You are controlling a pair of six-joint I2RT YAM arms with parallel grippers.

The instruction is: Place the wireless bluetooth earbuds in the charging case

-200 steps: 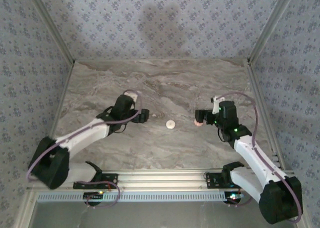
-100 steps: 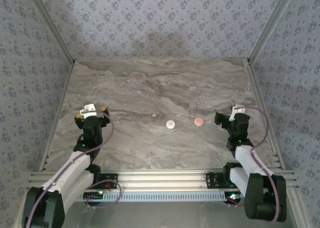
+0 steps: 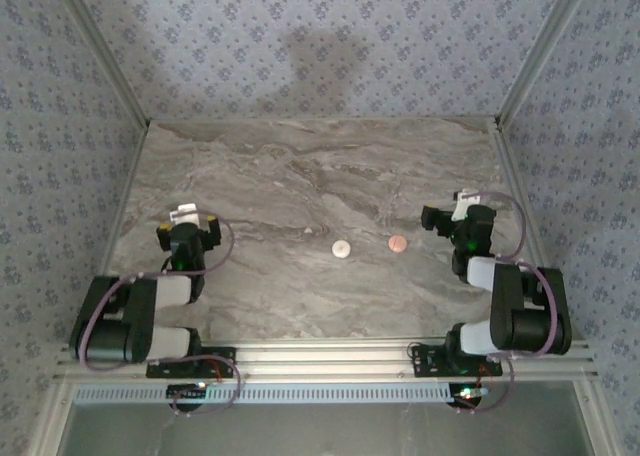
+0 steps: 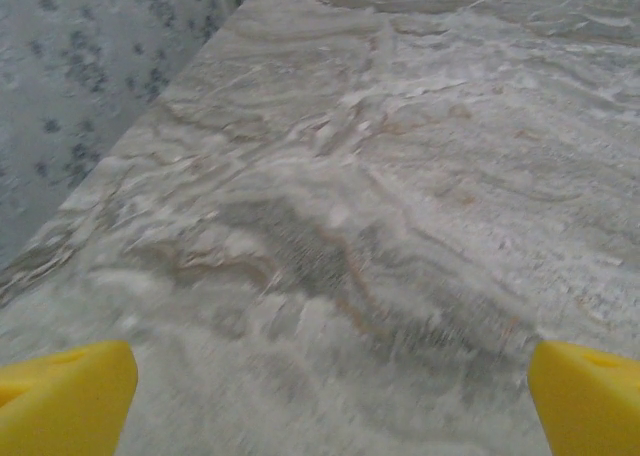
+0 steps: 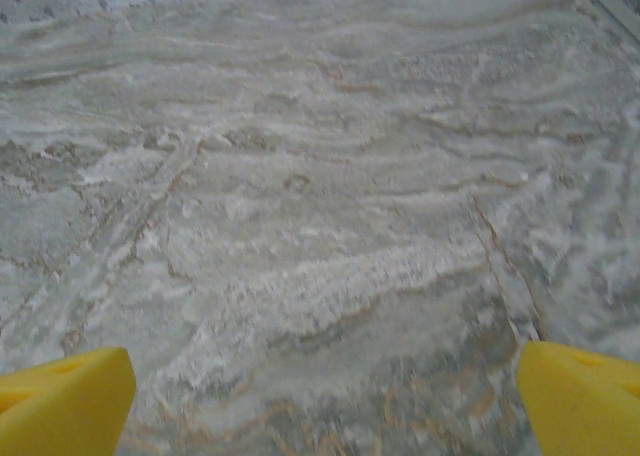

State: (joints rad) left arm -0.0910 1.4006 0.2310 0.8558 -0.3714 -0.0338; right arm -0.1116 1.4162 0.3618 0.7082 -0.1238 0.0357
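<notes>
Now the left gripper holds its yellow jaws wide apart over bare table, and so does the right gripper. The grey marble table sits inside walls with blue flower paper. Between the 2 arms lie a white disc and a pinkish disc. 1 tiny pale bit, maybe an earbud, lies near the white disc, too small to tell.

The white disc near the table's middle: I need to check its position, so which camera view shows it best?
The top external view: the white disc lies in plain sight on the marble table, apart from the copper-pink disc to its right. The two wrist views take in marble and their own yellow fingertips.
</notes>
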